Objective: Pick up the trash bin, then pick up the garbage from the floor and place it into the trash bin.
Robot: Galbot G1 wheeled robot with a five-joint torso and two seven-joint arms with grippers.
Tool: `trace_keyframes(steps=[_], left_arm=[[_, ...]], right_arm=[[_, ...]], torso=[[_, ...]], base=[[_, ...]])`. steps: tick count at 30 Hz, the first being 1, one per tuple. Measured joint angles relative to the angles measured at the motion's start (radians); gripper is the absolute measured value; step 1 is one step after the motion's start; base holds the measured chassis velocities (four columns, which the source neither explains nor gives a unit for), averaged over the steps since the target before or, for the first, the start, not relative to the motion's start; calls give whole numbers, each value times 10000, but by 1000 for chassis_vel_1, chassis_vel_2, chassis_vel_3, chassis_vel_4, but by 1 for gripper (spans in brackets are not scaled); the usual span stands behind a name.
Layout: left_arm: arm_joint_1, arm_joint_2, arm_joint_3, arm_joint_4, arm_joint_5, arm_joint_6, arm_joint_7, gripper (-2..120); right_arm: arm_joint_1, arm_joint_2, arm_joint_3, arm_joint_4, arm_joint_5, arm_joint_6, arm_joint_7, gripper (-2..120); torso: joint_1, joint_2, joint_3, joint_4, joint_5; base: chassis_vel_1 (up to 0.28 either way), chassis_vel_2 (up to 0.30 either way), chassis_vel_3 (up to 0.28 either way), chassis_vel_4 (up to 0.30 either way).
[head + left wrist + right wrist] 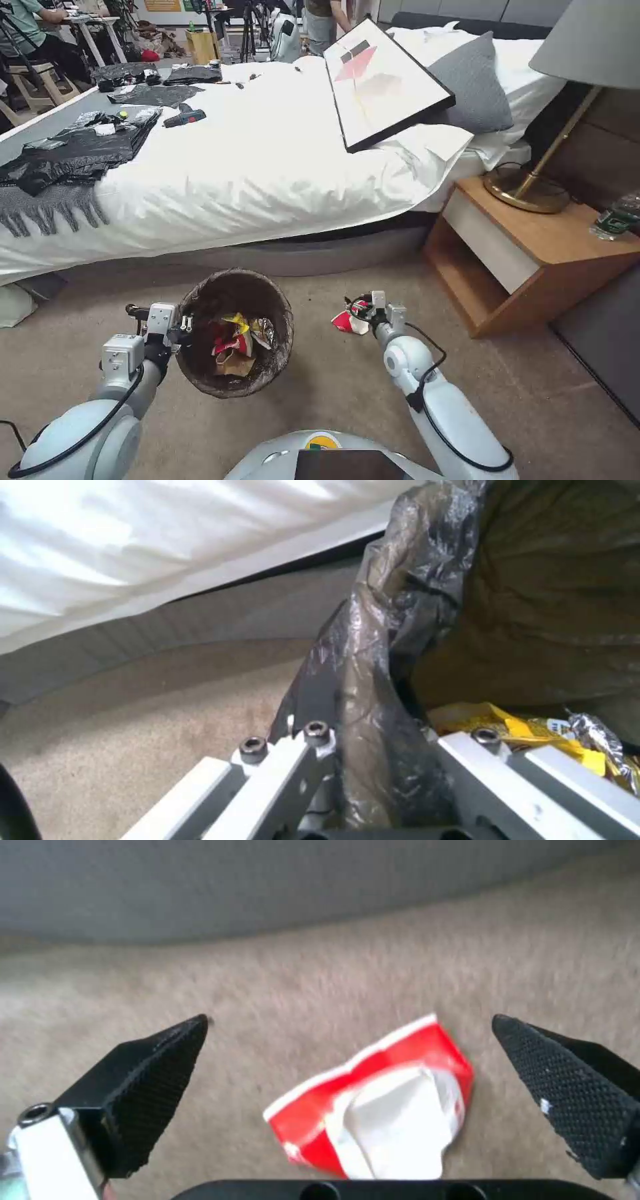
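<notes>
The right gripper [363, 313] is seen spread wide, its two black textured fingertips [160, 1075] standing well apart with nothing clamped between them. It is poised low over the beige carpet [320, 387], and the crushed red-and-white carton [380, 1115] is seen lying flat on the carpet in the gap between the fingertips, touched by neither so far as can be told. In the head view the same carton [348, 323] is found just beside the gripper, on its bin side.

The left gripper [181, 328] is closed on the rim of the small round trash bin lined with a dark brown-black bag [235, 331]: in the left wrist view the crinkled bag-covered rim [373, 690] is seen pinched between the white fingers [287, 780], one outside the bin and one inside. The bin is held to the left of the carton, tilted with its mouth turned up toward the head camera. Inside it a yellow snack wrapper [238, 323], a silver wrapper [263, 330], a red-and-white piece [230, 345] and a crumpled tan paper bag [233, 363] are heaped together.

Beyond the bin and carton, the bed with a white duvet [267, 160] is seen, with its grey upholstered base [300, 257] along the carpet. To the right a wooden bedside table [527, 253] is placed, bearing a brass lamp base [523, 190].
</notes>
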Motion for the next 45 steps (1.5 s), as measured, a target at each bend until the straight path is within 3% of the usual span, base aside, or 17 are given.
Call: trace_keyframes(steps=[11,45], left_arm=[[-3,-79,59,0,34,0,13,3],[-344,-163,238,0,191,-39,113,3]], right_arm=[[292,365,41,-1424,88,157,17,100],[1563,1107,-381,-3681,1123,49,545,100]], torso=[[0,0,-1,0,1],[0,0,-1,0,0]], base=[[0,0,0,0],[0,0,0,0]])
